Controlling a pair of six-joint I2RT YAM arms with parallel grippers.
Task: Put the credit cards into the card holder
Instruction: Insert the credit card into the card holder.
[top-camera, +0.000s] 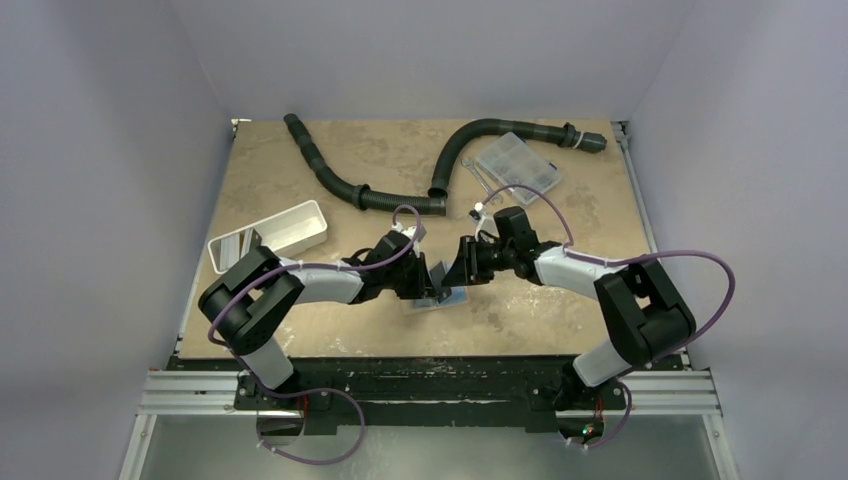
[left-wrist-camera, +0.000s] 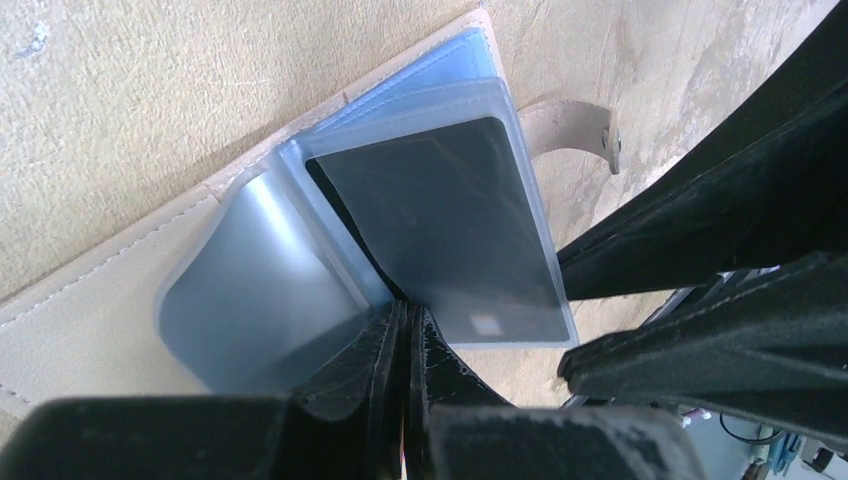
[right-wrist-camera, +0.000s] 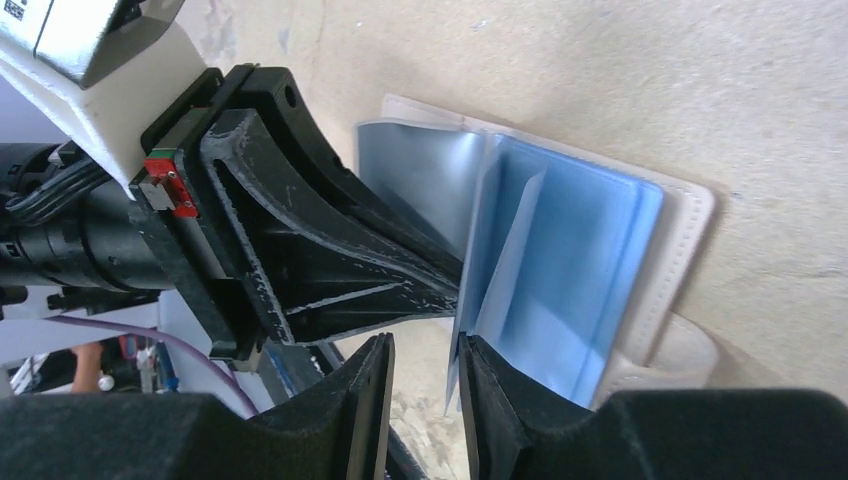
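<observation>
1. Tan, mottled table (top-camera: 520, 315) between pale walls carries everything; both arm bases are bolted at its near edge.
2. Just beyond them, in the middle, the card holder (left-wrist-camera: 80, 310) lies open, tan cover down, its snap tab (left-wrist-camera: 575, 125) sticking out sideways and its pale blue sleeves (left-wrist-camera: 250, 290) fanned upward.
3. The left gripper (left-wrist-camera: 405, 315) has its fingers pressed together at the root of the sleeves, close to the spine. Whether a thin leaf is caught between them, I cannot tell.
4. The right gripper (right-wrist-camera: 427, 350) is partly spread beside the leaves. One pale leaf edge leans on one finger only, so it pinches nothing.
5. One dark credit card (left-wrist-camera: 450, 230) sits inside a frosted sleeve, almost fully in, I think. Other cards I do not find.
6. I judge the card light, stiff and slippery, best pushed or taken at a short edge. The sleeves are soft and bend away, and the light holder will slide unless pinned.
7. Farther left is a white tray (top-camera: 285, 232); at the far side lie a black hose (top-camera: 340, 180) and a clear box (top-camera: 515, 162).
</observation>
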